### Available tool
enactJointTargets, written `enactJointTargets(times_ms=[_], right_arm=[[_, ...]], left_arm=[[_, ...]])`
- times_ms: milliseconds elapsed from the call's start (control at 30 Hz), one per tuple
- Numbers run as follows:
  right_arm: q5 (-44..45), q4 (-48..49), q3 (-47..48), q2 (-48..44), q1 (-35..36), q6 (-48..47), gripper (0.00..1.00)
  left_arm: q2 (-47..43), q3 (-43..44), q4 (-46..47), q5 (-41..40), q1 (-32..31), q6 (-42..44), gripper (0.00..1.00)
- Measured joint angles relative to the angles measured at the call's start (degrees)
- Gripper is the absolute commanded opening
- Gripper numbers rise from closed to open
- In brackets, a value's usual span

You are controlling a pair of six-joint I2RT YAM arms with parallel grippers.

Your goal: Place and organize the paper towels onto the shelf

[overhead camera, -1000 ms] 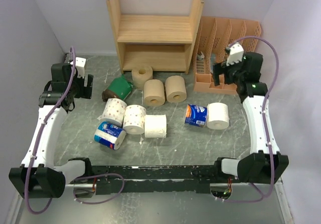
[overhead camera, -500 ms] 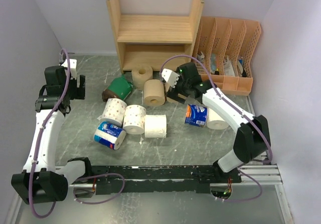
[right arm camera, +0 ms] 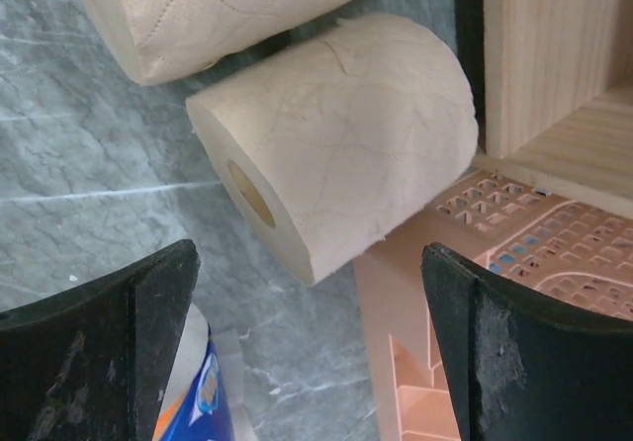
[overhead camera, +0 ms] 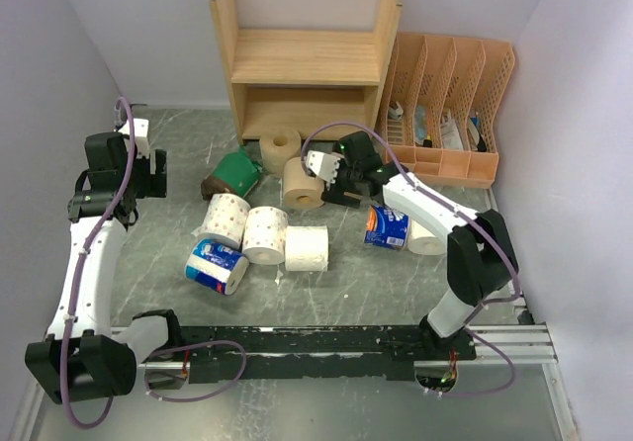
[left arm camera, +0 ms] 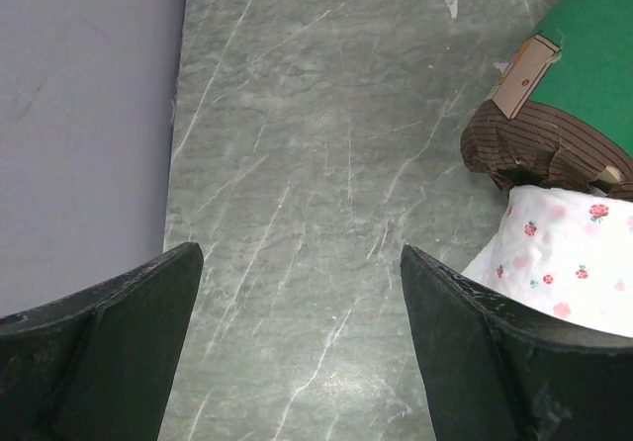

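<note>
The grey table [overhead camera: 396,293] carries everything. The wooden shelf [overhead camera: 307,60] stands at the back edge, near the middle, and the picture cuts off its top. The peach file organizer [overhead camera: 450,115] stands just beside it, toward the back right corner. The left arm [overhead camera: 89,253] reaches along the left edge. The right arm [overhead camera: 435,214] bends in from the right toward the middle.

The left gripper [left arm camera: 297,255] hangs over bare table by the left edge, its jaws spread wide with nothing between them. The right gripper [right arm camera: 309,251] hangs in front of the shelf, jaws spread wide too, over a tan roll [right arm camera: 336,134] lying on its side. Its black fingers [right arm camera: 129,332] do not touch that roll. From above, the gripper hides almost all of this roll.

The paper towels that show all lie on the table in front of the shelf. A second tan roll [overhead camera: 302,184] is just left of the right gripper. A third tan roll [overhead camera: 281,145] sits near the shelf's foot. The green-and-brown roll [overhead camera: 233,172] lies left of them. Nearer the front edge, a flowered white roll [overhead camera: 226,220], a dotted white roll [overhead camera: 265,234] and a plain white roll [overhead camera: 307,248] lie in a row. A blue roll [overhead camera: 217,265] lies just in front of the flowered one. Another blue-wrapped roll [overhead camera: 388,226] lies right of the middle. Beside it, the right arm half hides a last white roll [overhead camera: 430,238]
</note>
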Motion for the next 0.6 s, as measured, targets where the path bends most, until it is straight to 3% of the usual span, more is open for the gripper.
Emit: enactJointTargets(times_ms=[233, 333, 500, 533, 600], right_arm=[[0.44, 1.36, 1.36, 5.22, 0.28, -0.15, 0.86], [1.14, 2.08, 2.51, 7.58, 0.28, -0.11, 0.76], [2.62, 2.43, 4.76, 9.88, 0.28, 0.13, 0.41], [2.6, 2.27, 5.27, 10.12, 0.28, 0.33, 0.32], [2.82, 1.9, 6.03, 10.36, 0.33, 0.66, 0.04]], left_arm=[[0.24, 0.0, 0.0, 0.24, 0.0, 0.0, 0.92], [0.33, 0.0, 0.0, 0.39, 0.0, 0.02, 0.92], [0.37, 0.0, 0.0, 0.66, 0.02, 0.02, 0.91], [0.44, 0.0, 0.0, 0.74, 0.02, 0.02, 0.91], [0.61, 0.0, 0.0, 0.9, 0.02, 0.02, 0.91]])
